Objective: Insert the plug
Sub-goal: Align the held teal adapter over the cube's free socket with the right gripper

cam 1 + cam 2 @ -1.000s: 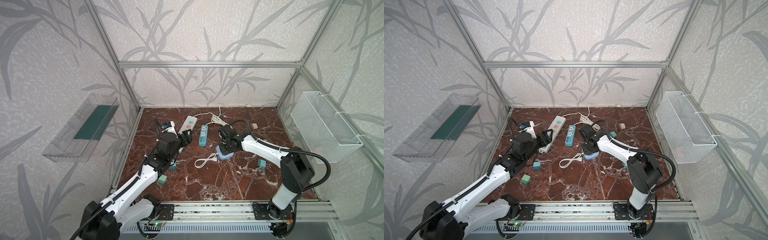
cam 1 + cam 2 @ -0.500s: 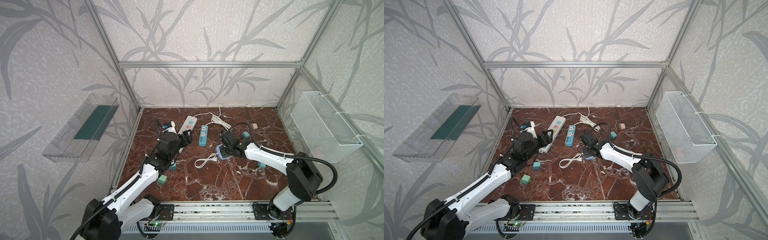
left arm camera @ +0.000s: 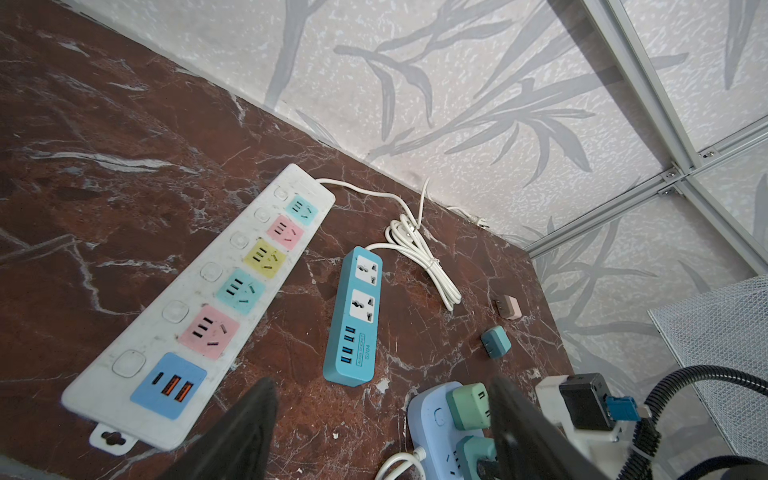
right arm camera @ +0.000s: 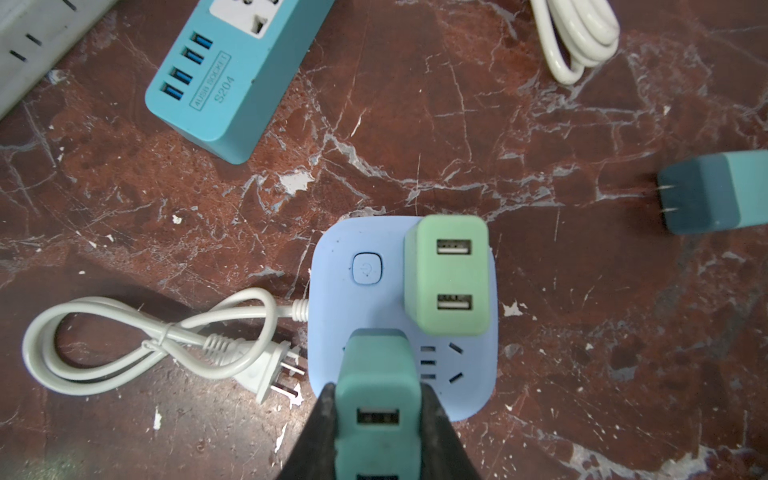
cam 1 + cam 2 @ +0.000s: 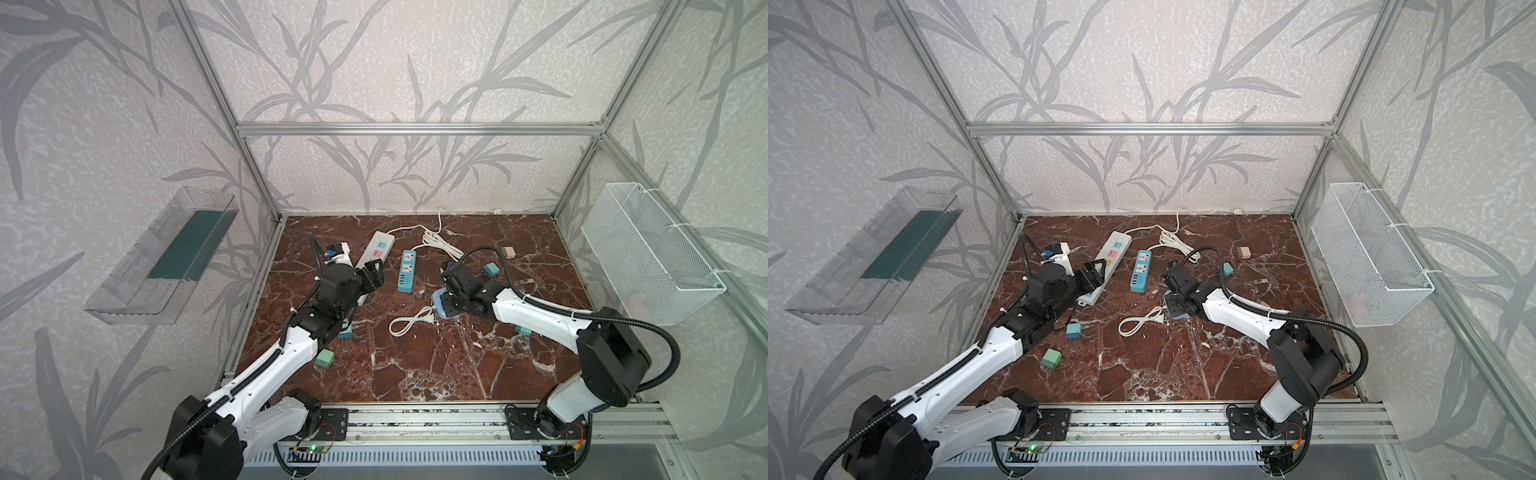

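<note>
My right gripper (image 4: 377,395) is shut on a teal plug (image 4: 376,365), one black finger on each side. The plug stands upright on the light-blue square socket block (image 4: 328,299), beside a pale green plug (image 4: 451,274) that sits in the block. The teal plug's prongs are hidden under its body. In both top views the right gripper (image 5: 451,297) (image 5: 1179,297) is down over the block (image 5: 437,308). My left gripper (image 3: 381,384) (image 5: 376,272) hangs open and empty above the near end of the long white power strip (image 3: 187,299).
A turquoise power strip (image 3: 353,324) (image 5: 407,270) lies between the arms. The block's white cord (image 4: 145,340) is coiled beside it. Loose plugs lie about: teal (image 5: 490,269), pink (image 5: 508,251), green (image 5: 325,358). A wire basket (image 5: 648,253) hangs on the right wall.
The right arm's elbow has swung lower and toward the front, while its gripper stays over the blue block with the teal plug. The left arm has not moved.
</note>
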{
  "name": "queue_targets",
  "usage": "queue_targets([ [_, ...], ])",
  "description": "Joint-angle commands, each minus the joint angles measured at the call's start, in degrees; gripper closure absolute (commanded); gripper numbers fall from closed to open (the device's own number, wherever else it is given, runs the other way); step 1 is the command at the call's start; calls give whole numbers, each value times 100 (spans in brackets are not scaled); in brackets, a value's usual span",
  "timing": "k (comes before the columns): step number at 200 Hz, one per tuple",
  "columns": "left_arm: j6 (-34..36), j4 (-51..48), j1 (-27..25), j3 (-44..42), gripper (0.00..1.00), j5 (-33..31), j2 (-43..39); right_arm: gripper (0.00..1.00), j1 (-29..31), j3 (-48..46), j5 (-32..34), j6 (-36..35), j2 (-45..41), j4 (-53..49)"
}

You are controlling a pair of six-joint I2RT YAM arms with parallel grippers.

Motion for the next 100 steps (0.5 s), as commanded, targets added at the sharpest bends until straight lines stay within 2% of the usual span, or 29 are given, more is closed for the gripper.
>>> queue_targets([
  [1, -45, 78, 36, -37, 20, 14, -2, 100, -6, -463, -300, -86, 339, -901],
  [65, -27, 21, 50, -31, 20, -3, -67, 100, -85, -472, -686, -136, 632, -880],
  [100, -36, 32, 67, -28, 20, -2, -28, 100, 3, -670, -693, 141, 990, -565],
])
